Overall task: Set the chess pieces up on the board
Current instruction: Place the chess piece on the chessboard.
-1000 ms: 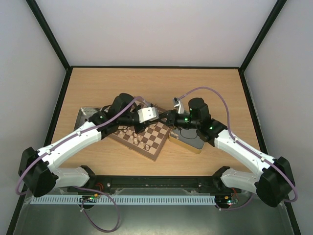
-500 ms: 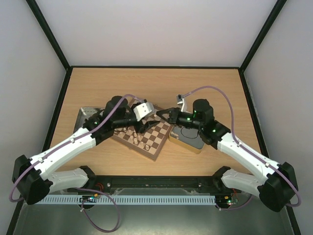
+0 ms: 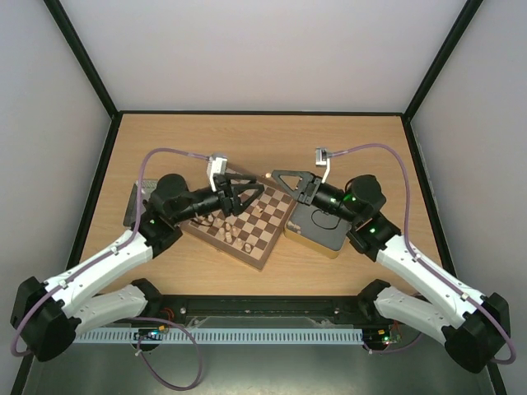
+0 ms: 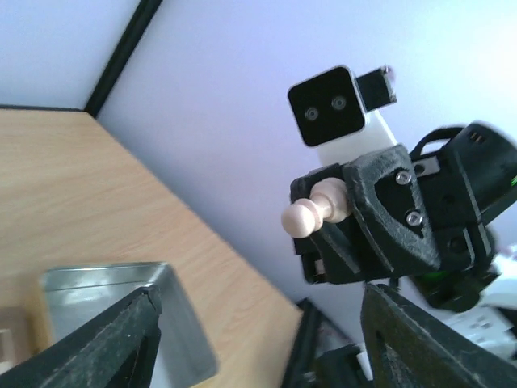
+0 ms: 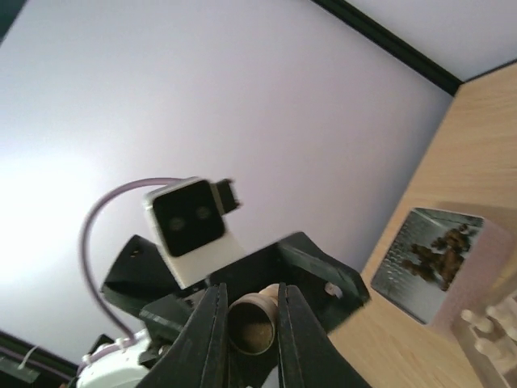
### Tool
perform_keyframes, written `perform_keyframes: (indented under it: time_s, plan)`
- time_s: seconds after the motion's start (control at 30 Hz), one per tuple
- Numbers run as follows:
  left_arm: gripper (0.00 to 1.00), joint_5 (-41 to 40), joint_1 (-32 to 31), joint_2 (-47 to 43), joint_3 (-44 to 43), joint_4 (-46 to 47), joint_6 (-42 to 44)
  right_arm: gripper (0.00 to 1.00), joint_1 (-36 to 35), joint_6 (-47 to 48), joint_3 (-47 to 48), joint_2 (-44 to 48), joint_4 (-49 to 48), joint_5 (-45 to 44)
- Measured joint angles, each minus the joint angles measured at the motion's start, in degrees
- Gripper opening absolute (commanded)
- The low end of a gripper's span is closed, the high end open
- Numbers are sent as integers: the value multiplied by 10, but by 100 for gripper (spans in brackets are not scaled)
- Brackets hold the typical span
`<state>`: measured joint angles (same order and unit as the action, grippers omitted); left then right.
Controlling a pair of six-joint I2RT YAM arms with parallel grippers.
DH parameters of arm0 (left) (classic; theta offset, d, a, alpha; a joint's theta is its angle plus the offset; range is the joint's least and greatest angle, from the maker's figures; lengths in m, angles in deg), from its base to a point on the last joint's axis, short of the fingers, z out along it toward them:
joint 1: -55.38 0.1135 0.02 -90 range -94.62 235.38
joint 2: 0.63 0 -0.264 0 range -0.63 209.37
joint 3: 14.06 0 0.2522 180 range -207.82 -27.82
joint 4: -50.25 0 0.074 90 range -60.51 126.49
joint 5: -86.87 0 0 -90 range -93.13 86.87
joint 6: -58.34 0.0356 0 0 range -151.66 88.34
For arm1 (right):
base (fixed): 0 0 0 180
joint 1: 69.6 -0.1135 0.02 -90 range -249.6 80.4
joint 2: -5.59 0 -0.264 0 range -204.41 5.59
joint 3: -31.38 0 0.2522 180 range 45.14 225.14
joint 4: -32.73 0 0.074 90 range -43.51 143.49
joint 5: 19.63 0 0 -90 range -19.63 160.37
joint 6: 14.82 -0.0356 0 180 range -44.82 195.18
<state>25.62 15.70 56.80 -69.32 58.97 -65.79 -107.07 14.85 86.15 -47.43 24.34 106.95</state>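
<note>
The board (image 3: 262, 233) lies on the table's middle with a few pale chess pieces (image 3: 220, 224) standing on it. Above its far corner my right gripper (image 3: 276, 175) is shut on a pale pawn (image 3: 269, 175). The pawn's round head (image 4: 302, 218) sticks out sideways in the left wrist view, and its round base (image 5: 254, 326) sits between the right fingers (image 5: 212, 323). My left gripper (image 3: 254, 196) faces it from the left, open and empty, with a gap between the two. Its fingers (image 4: 121, 339) stand wide apart.
A gold tin (image 3: 317, 234) lies against the board's right side, under the right arm. A silver tray (image 5: 477, 255) holding dark pieces (image 5: 432, 255) sits left of the board, partly under the left arm (image 3: 156, 216). More pale pieces (image 5: 493, 323) stand beside the tray.
The left gripper has opened and let go of the pale pawn; the right gripper has shut on it. Both grippers have drawn back from each other and now point level.
</note>
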Motion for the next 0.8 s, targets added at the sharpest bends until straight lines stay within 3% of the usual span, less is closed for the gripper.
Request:
perform_keyframes:
  time_s: [0.23, 0.33, 0.57, 0.8]
  plan:
    - [59, 20, 0, 23, 9, 137, -203, 6, 0, -52, -8, -10, -104, 52]
    - [46, 29, 0, 30, 8, 176, -249, 6, 0, -63, -8, -21, -128, 69]
    - [25, 43, 0, 49, 7, 216, -301, 6, 0, -70, -8, -34, -138, 82]
    - [10, 55, 0, 54, 7, 233, -323, 6, 0, -69, -8, -34, -144, 80]
